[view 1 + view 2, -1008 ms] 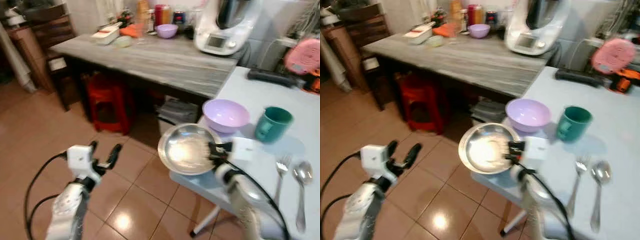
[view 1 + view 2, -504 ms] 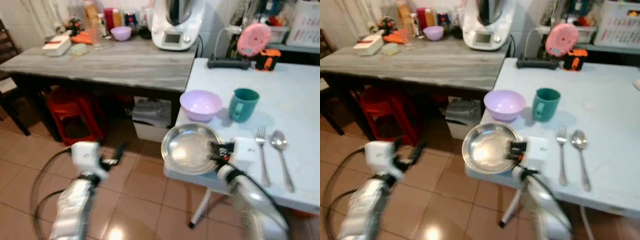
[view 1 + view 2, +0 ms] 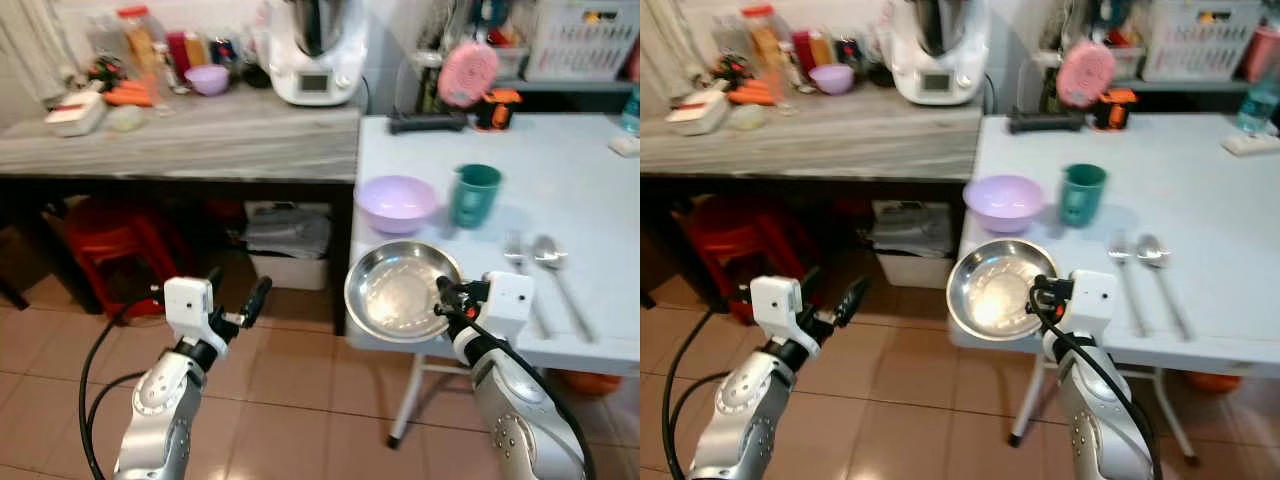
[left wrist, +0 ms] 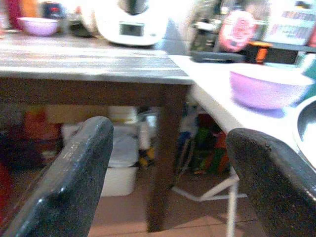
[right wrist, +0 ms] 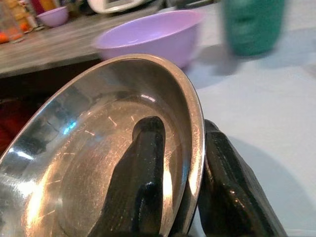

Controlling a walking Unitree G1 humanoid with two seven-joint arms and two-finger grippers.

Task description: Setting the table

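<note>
Right hand (image 3: 447,297) clamped on rim of steel plate (image 3: 400,292), one finger inside the dish, one under the rim; plate held tilted at near-left corner of white desk (image 3: 590,190), partly out past the edge over the tiled floor (image 3: 290,400). Left hand (image 3: 232,300) open, fingers spread, holding nothing, out over floor, well apart from desk.

Counts, big to small:
- 2 desks: white one, plus grey wood-grain desk (image 3: 200,140) butted on its left.
- 1 white kitchen machine (image 3: 315,50) at back of grey desk.
- 1 red stool (image 3: 105,240) under grey desk; white box (image 3: 290,240) beside it.
- 1 steel plate.
- 2 lilac bowls: big one (image 3: 397,203) on white desk just behind plate, small one (image 3: 207,79) at back of grey desk.
- 1 green mug (image 3: 474,195) just right of big bowl.
- 1 fork (image 3: 520,260), 1 spoon (image 3: 555,265), side by side, right of plate.

Clutter at back of white desk: pink round thing (image 3: 468,72), black-orange tool (image 3: 497,106). Bottles, jars at grey desk's far end, too blurred to count.
</note>
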